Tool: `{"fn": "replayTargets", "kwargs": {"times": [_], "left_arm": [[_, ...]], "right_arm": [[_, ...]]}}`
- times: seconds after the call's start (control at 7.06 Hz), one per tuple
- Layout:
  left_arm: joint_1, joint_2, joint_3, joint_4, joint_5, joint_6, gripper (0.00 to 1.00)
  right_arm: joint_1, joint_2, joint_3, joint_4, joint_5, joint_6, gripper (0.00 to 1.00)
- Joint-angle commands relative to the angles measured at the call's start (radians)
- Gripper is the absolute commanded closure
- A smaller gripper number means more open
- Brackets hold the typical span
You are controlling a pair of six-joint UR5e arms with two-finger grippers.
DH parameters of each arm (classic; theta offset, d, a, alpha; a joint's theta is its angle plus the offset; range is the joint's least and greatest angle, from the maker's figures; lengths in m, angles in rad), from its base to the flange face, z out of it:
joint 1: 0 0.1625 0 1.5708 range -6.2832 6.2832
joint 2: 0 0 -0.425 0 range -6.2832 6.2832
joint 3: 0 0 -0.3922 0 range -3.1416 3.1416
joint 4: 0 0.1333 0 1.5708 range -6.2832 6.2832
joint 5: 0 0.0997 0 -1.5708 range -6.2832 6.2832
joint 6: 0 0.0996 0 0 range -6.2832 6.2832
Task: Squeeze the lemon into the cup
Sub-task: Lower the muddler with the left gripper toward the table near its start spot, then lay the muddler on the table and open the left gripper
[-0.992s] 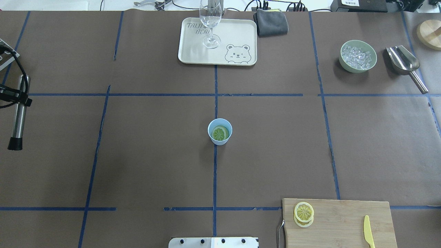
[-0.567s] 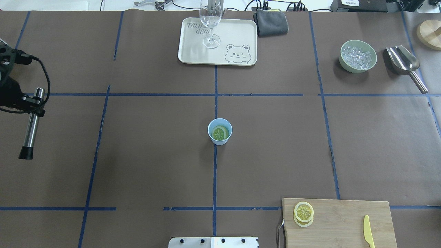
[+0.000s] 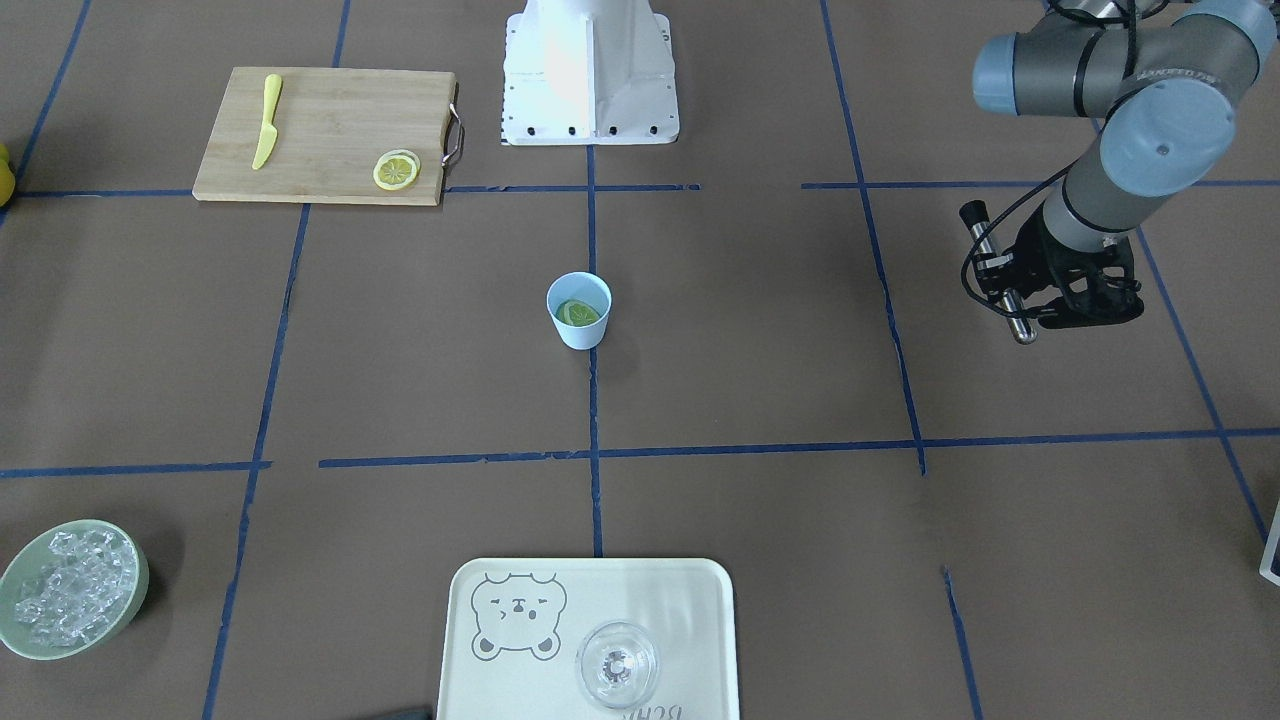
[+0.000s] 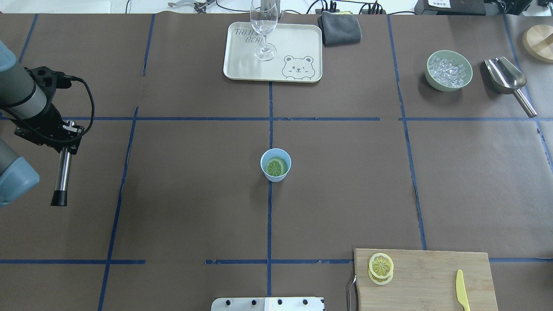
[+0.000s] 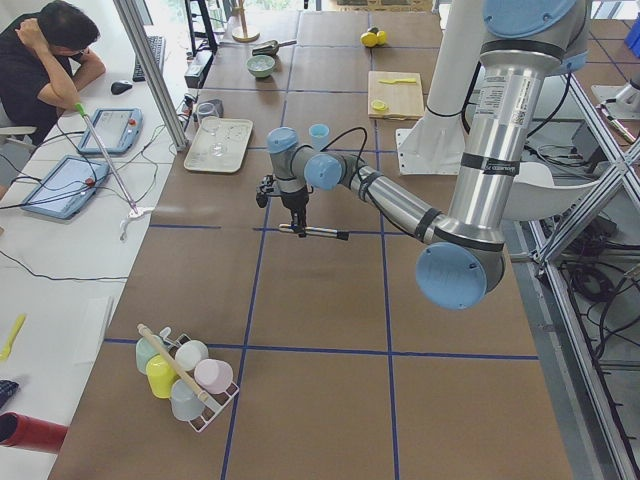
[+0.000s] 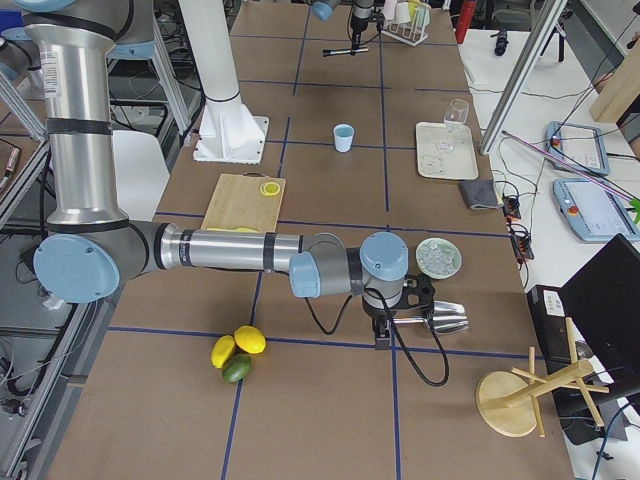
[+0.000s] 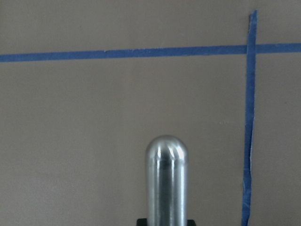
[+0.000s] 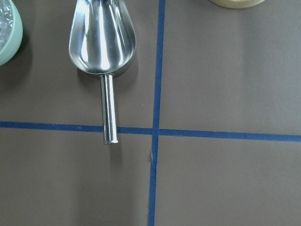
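The light-blue cup (image 4: 276, 176) stands at the table's middle, also seen as the cup (image 3: 579, 330) from the front. One lemon slice (image 4: 276, 166) lies inside it. Two more lemon slices (image 4: 381, 265) are stacked on the wooden cutting board (image 4: 432, 276) at the near right. My left gripper (image 4: 65, 131) hovers far left of the cup, shut on a steel muddler (image 4: 63, 172) whose black tip points toward the robot. The left wrist view shows the muddler's rounded end (image 7: 167, 179) over bare paper. My right gripper (image 6: 385, 335) hangs over the metal scoop (image 8: 102, 40); it is open.
A cream tray (image 4: 298, 43) with a wine glass (image 4: 263, 26) sits at the far middle, a grey cloth (image 4: 340, 28) beside it. A green bowl of ice (image 4: 448, 71) and the scoop (image 4: 505, 77) are far right. A yellow knife (image 4: 462, 290) lies on the board.
My left arm has come in from the left edge toward the table's middle, carrying the muddler with it. The cup and lemon slices have not moved.
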Motion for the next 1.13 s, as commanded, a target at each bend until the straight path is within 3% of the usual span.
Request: {"fn": "replayTargets", "kwargs": {"times": [0.0, 0.99], "left_arm": [[0.072, 0.004, 0.045, -0.023, 0.042, -0.042, 1.00], [0.107, -0.090, 0.186, -0.063, 0.058, -0.053, 1.00]], "right_arm": [[0.000, -0.005, 0.026, 0.000, 0.000, 0.002, 0.00], [0.000, -0.003, 0.028, 0.000, 0.000, 0.001, 0.00]]}}
